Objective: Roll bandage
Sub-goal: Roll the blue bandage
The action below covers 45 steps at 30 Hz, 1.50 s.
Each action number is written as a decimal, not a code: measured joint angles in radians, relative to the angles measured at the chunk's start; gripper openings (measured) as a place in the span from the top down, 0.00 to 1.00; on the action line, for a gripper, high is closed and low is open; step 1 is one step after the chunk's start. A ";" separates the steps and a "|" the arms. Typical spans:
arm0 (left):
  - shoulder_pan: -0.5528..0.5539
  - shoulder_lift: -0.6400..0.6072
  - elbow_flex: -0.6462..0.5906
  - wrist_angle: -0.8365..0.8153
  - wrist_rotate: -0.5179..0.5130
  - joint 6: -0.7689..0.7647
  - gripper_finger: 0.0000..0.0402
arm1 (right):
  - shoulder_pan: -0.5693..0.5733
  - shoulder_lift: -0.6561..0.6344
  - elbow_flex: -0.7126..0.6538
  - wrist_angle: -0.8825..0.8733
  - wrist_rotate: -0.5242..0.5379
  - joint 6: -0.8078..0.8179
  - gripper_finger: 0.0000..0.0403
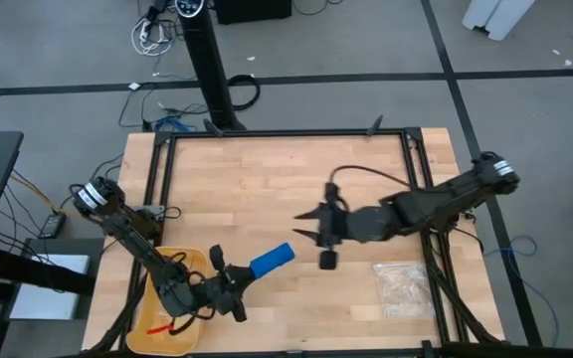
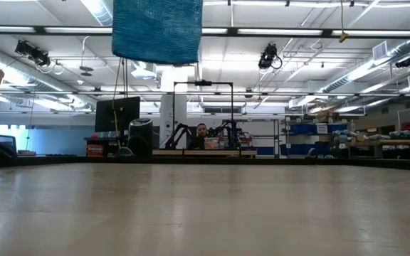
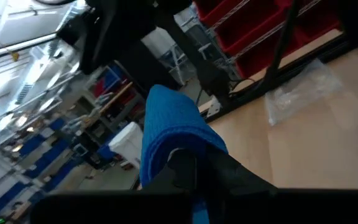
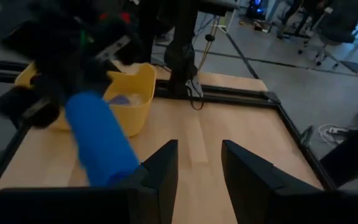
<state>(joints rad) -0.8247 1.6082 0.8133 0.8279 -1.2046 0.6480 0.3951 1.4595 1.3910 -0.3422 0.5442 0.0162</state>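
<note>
My left hand point(image 1: 235, 281) grips the rolled blue bandage point(image 1: 272, 259), raised above the surface point(image 1: 267, 189) near its front edge, beside the yellow bin point(image 1: 192, 261). My right hand point(image 1: 306, 231) hovers mid-surface, fingers spread, holding nothing.

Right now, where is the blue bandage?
High view: the bandage is held by the left gripper above the table's near-left part, beside the yellow bin.

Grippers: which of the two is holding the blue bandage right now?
The left gripper, by the yellow bin, shut on the bandage. The right gripper is open and empty, mid-table.
</note>
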 joint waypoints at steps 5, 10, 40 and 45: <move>-0.001 -0.106 -0.091 0.007 0.156 -0.129 0.96 | 0.034 -0.088 -0.299 0.221 -0.062 0.044 0.70; 0.000 -0.203 -0.131 0.017 0.277 -0.201 0.96 | 0.036 -0.063 -0.653 0.872 -0.180 0.036 0.70; 0.101 -0.255 -0.131 0.069 0.380 -0.136 0.96 | -0.028 0.258 -0.594 1.263 -0.260 0.116 0.61; 0.101 -0.255 -0.131 0.078 0.369 -0.104 0.96 | -0.007 0.258 -0.594 1.266 -0.260 0.115 0.79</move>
<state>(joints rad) -0.7235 1.3529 0.6823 0.9057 -0.8353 0.5437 0.3882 1.7180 0.7971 0.9235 0.2844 0.1307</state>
